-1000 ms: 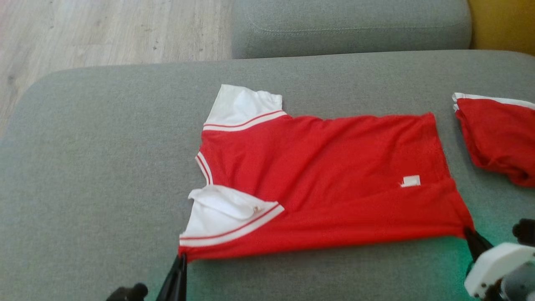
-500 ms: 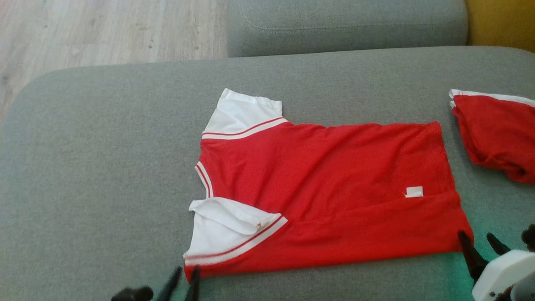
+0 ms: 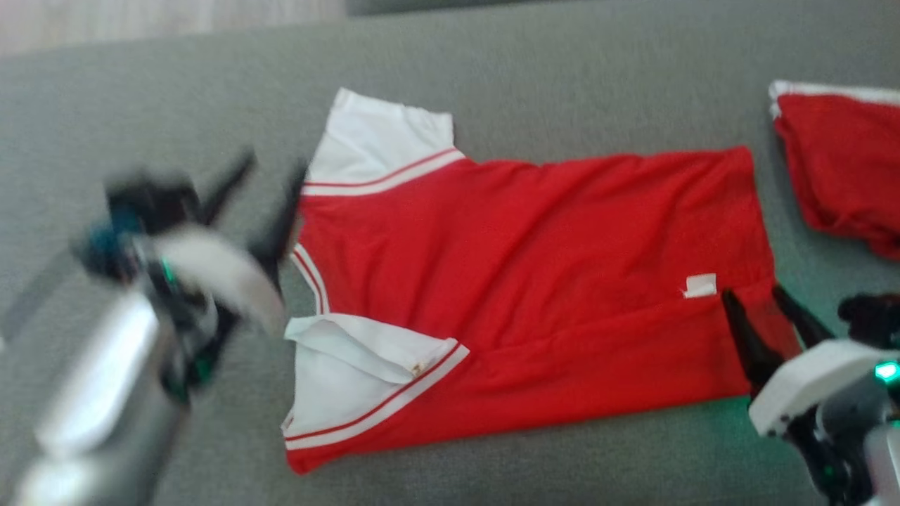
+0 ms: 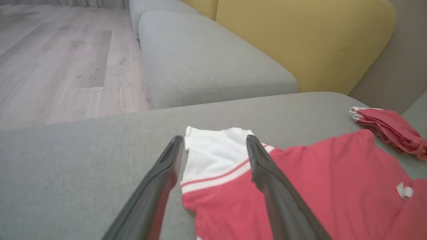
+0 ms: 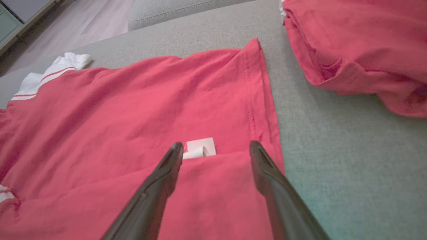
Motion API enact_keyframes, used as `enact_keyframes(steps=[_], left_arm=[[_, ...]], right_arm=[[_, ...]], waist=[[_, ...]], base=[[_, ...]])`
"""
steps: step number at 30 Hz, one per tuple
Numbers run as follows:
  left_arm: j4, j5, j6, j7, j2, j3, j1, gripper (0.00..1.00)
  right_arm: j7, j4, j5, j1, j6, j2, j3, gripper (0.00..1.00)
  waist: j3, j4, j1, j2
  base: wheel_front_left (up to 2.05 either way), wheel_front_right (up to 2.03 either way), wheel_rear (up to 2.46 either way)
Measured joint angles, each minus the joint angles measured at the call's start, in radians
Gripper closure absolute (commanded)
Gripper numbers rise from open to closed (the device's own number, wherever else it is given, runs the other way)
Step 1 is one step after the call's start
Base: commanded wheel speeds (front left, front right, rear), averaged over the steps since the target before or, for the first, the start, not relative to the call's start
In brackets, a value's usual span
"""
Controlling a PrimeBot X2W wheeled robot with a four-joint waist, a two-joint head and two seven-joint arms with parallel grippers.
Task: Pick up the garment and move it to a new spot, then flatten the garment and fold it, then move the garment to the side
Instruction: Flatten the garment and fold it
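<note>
Jaws on both arms gape wide, holding nothing, over the red short-sleeved jersey shirt with white striped sleeves [image 3: 527, 281], spread on the grey fabric sofa cushion [image 3: 492, 84], collar toward 9 o'clock. Left gripper [image 3: 274, 167] hangs by the far sleeve, right gripper [image 3: 751, 294] over the hem at 4 o'clock. Light, limp and crease-prone, the shirt likely wants pinching at seams or corners. Another folded red garment [image 3: 837, 169] lies at 2 o'clock.
</note>
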State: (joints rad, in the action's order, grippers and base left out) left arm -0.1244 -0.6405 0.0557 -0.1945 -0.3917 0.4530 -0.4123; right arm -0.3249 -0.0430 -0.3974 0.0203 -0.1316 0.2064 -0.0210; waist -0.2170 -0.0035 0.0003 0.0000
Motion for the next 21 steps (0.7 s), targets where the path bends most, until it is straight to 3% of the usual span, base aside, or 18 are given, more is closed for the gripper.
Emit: enact_keyframes(steps=[4,7,9,15,21], left_arm=[[-0.125,-0.041,0.051,-0.11,-0.008,0.008,-0.232,0.0],[-0.225,-0.058,0.064,-0.181,-0.019,0.038,-0.38,0.0],[-0.32,-0.125,0.069,-0.243,-0.023,0.051,-0.49,0.0],[-0.4,-0.211,0.07,-0.327,-0.094,0.176,-0.59,0.0],[-0.474,-0.235,0.077,-0.322,-0.176,0.258,-0.619,0.0]], right_arm=[[0.014,0.004,-0.001,-0.057,0.0,0.022,0.029,0.0],[0.022,0.005,-0.006,-0.088,0.0,0.031,0.052,0.0],[0.03,0.006,-0.006,-0.12,0.0,0.032,0.073,0.0],[0.045,0.001,-0.017,-0.159,0.0,0.031,0.107,0.0],[0.067,-0.009,-0.02,-0.164,0.0,0.026,0.13,0.0]], waist=[[-0.068,-0.023,0.0001,0.0],[-0.114,-0.047,0.0001,0.0],[-0.153,-0.078,0.0001,0.0],[-0.214,-0.153,-0.0001,0.0],[-0.259,-0.218,-0.0002,-0.0001]], base=[[0.0,0.0,0.0],[0.0,0.0,0.0],[0.0,0.0,0.0],[0.0,0.0,0.0],[0.0,0.0,0.0]])
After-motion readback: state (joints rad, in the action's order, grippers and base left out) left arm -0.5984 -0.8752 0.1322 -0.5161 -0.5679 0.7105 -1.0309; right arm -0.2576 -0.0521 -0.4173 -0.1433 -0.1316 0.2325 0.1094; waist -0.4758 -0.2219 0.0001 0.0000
